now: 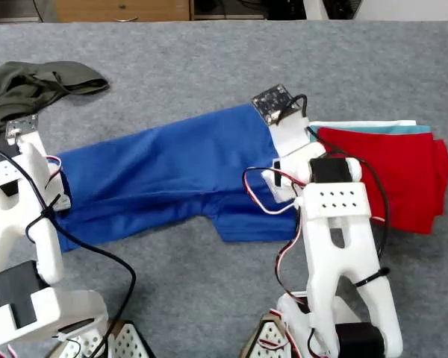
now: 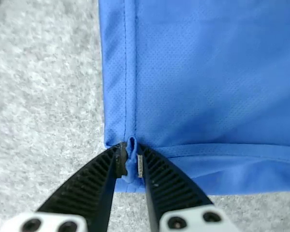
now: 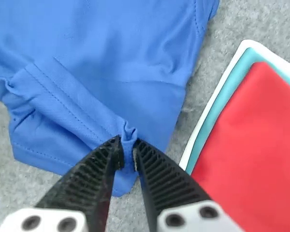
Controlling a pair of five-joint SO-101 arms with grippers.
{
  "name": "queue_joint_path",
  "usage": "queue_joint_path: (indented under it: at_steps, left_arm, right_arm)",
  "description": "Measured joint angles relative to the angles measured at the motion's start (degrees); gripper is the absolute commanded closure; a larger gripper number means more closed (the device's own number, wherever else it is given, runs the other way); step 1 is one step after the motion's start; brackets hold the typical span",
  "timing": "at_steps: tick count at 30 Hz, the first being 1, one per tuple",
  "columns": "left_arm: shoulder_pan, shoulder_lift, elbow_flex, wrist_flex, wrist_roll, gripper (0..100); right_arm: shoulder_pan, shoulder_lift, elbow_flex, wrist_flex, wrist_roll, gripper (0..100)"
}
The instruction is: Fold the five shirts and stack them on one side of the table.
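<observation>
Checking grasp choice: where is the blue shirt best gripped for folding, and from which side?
Probably at its two ends, from the robot's side: the blue shirt lies spread flat, and only its stitched edges give a pinchable fold. The left gripper and right gripper are each shut on one.

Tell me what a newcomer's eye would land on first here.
A blue shirt lies stretched across the middle of the grey table, the left gripper pinching one end and the right gripper the other. Beside the right arm, a folded red shirt tops a stack. An olive shirt lies crumpled at the far corner on the left arm's side.
</observation>
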Motion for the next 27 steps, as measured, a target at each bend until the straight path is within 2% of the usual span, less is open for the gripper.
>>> queue_joint_path:
  at_steps: [18, 27]
  left_arm:
    - [-1.58, 0.00, 1.58, 0.09, -4.40, 98]
    - [-1.32, -0.18, 2.11, 0.26, -4.40, 98]
  right_arm:
    - [0.00, -9.14, 7.47, 0.62, 0.00, 99.7]
    - [0.00, -9.41, 8.00, 0.62, 0.00, 99.7]
